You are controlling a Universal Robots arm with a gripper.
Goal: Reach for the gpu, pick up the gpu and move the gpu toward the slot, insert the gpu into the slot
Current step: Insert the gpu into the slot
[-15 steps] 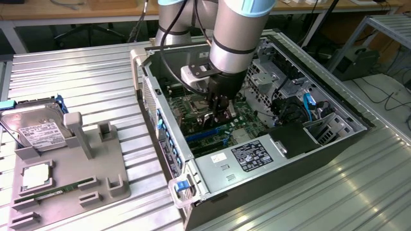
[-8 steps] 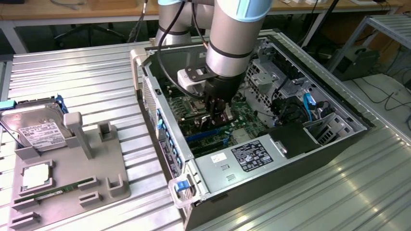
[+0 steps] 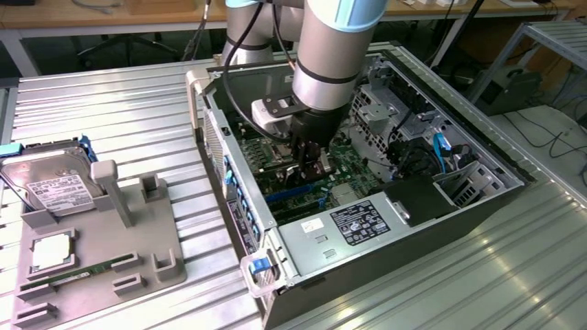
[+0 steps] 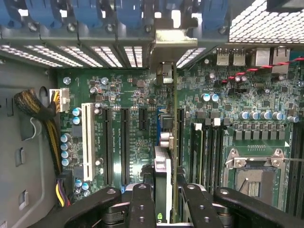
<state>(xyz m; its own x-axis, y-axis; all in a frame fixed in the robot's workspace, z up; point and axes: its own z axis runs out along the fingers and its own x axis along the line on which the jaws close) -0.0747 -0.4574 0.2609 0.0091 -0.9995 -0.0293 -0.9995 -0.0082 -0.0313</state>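
My gripper (image 3: 311, 163) reaches down into the open computer case (image 3: 431, 268), over the green motherboard (image 3: 353, 165). It is shut on the gpu (image 4: 166, 156), a thin dark card seen edge-on in the wrist view between the two black fingers (image 4: 142, 204). The card's silver end bracket (image 4: 173, 43) lies against the rear wall of the case, by the vented slot covers. The slot (image 4: 158, 124), a narrow blue strip, shows right alongside the card's edge. In the exterior view the blue slot (image 3: 291, 191) runs just below the gripper. Whether the card is seated in it I cannot tell.
A white slot (image 4: 88, 142) and black slots (image 4: 108, 142) flank the card; memory slots and a CPU socket (image 4: 254, 175) lie on its other side. At the exterior view's left, a grey fixture (image 3: 110, 240) holds a hard drive (image 3: 55, 182) and a green memory stick (image 3: 78, 275).
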